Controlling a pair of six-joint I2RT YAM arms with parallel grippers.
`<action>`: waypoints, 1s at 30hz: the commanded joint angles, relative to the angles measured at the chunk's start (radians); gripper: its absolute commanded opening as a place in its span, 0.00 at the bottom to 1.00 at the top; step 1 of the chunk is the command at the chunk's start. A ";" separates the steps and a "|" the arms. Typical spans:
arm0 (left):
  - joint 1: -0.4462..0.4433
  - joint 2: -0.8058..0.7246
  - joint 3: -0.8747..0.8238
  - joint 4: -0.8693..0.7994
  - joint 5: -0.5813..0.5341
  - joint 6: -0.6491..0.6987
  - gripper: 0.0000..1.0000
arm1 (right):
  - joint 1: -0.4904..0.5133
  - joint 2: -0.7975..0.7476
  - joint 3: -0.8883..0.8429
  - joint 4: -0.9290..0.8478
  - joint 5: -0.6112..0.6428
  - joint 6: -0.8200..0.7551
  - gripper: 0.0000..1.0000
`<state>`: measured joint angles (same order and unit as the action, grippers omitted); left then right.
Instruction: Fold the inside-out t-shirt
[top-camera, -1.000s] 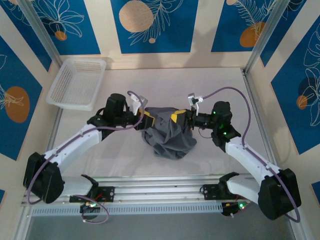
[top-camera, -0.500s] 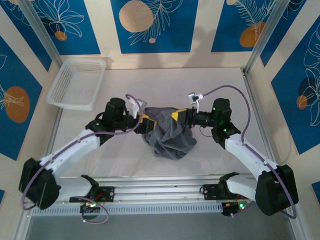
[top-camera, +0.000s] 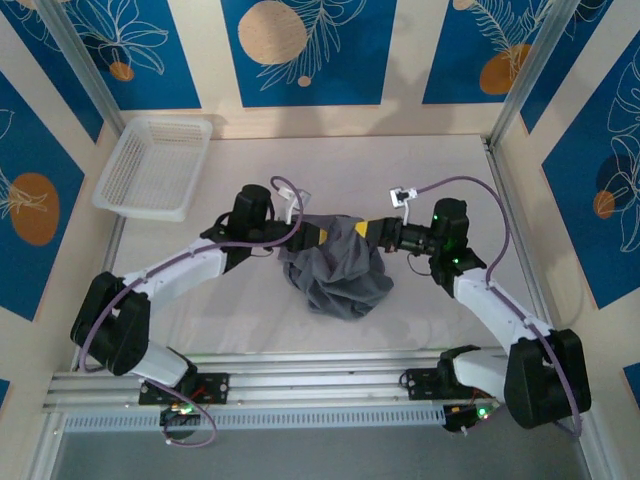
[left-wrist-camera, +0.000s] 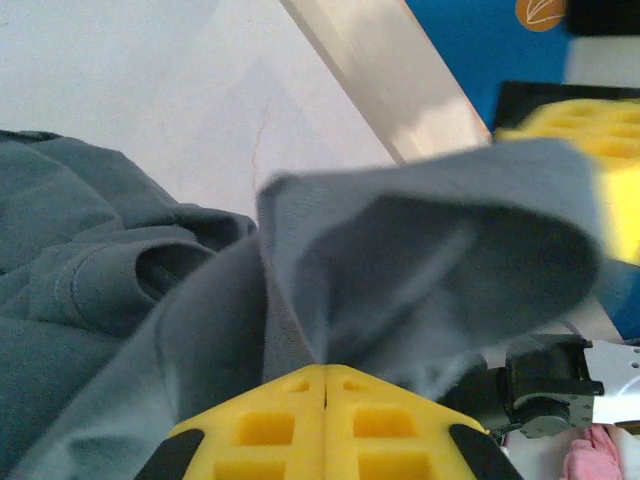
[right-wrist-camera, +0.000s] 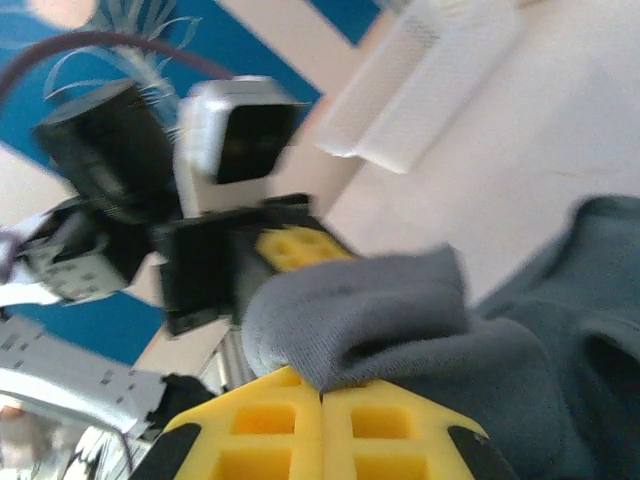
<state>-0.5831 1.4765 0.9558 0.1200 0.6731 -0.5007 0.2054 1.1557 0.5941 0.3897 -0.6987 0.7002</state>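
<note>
The grey t-shirt (top-camera: 335, 268) lies bunched in a loose heap at the middle of the worktop (top-camera: 450, 165), its far edge strung between the 2 arms. The left end effector (top-camera: 312, 236) is closed tight on a fold of cloth at the heap's far left. In the left wrist view its 2 yellow fingers (left-wrist-camera: 270, 430) meet with the fabric pinched between them. The right end effector (top-camera: 364, 230) is likewise clamped on a fold at the far right, its fingers pressed together on the cloth. The 2 end effectors face each other, near but apart. A white mesh basket (top-camera: 155, 165) stands at the far left corner, well apart from the t-shirt.
</note>
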 joint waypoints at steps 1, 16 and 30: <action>-0.014 0.014 -0.014 0.058 0.036 -0.015 0.00 | -0.041 0.068 -0.079 0.000 0.000 0.043 0.08; -0.058 0.169 0.024 0.041 -0.051 0.021 0.01 | 0.179 -0.247 0.010 -0.639 0.619 0.004 0.30; -0.057 0.231 0.068 0.101 -0.029 -0.067 0.43 | 0.369 0.110 0.203 -0.596 0.890 0.057 0.43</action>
<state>-0.6380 1.6802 0.9829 0.1654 0.6109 -0.5369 0.5758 1.2530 0.7670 -0.2138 0.0933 0.7589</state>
